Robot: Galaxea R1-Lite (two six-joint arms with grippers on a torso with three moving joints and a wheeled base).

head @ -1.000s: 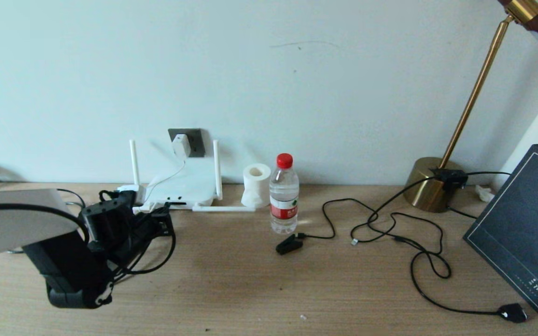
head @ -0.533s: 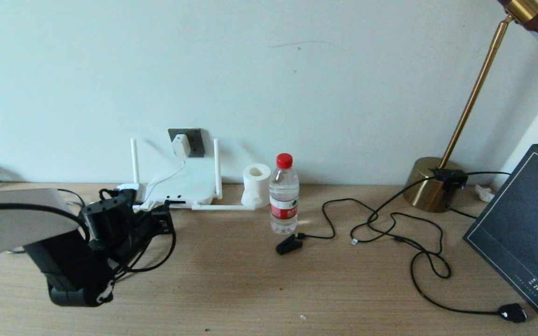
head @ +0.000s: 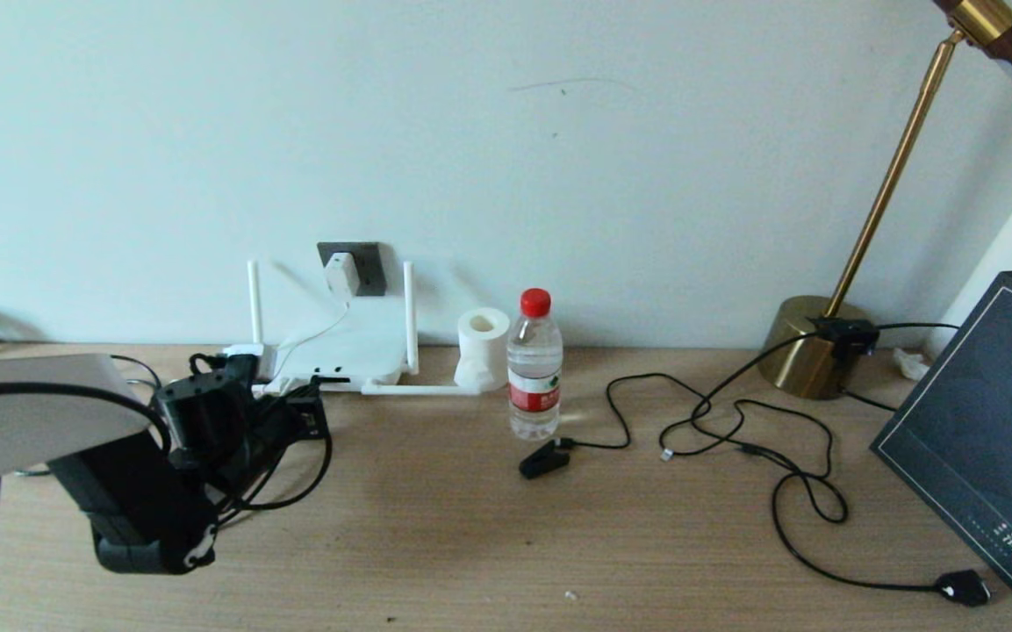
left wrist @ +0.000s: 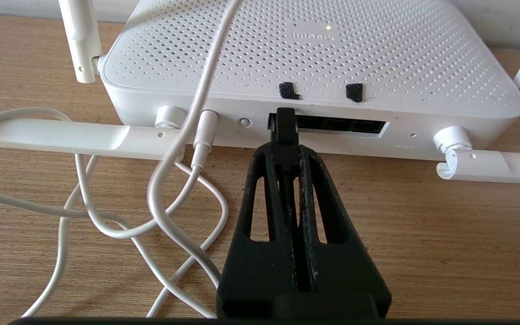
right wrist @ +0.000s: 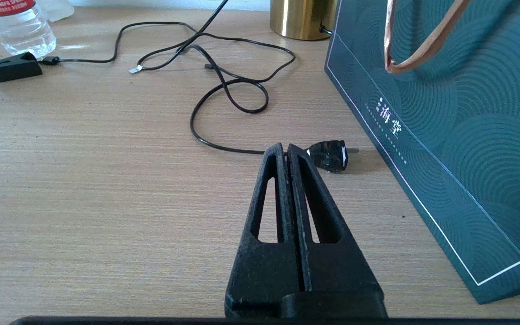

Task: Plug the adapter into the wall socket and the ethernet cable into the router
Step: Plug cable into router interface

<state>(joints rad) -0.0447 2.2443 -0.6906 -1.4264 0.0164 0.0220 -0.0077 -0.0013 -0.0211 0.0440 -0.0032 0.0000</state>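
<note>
Fingers of the left gripper (left wrist: 286,135) were clenched on the black ethernet cable connector (left wrist: 284,128), at the flat white router's (left wrist: 314,58) port slot; seating unconfirmed. White boxy adapter (head: 340,274) sat in the dark grey wall socket (head: 367,268). Right gripper (right wrist: 285,151) hung closed, empty, above the table.

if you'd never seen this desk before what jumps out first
The left pincer, shut on the black ethernet cable connector, presses it at the dark port slot of the flat white router with stick antennas by the wall. Above it, the small white adapter sits in the dark grey wall socket. A red-capped clear water bottle stands mid-desk.
</note>
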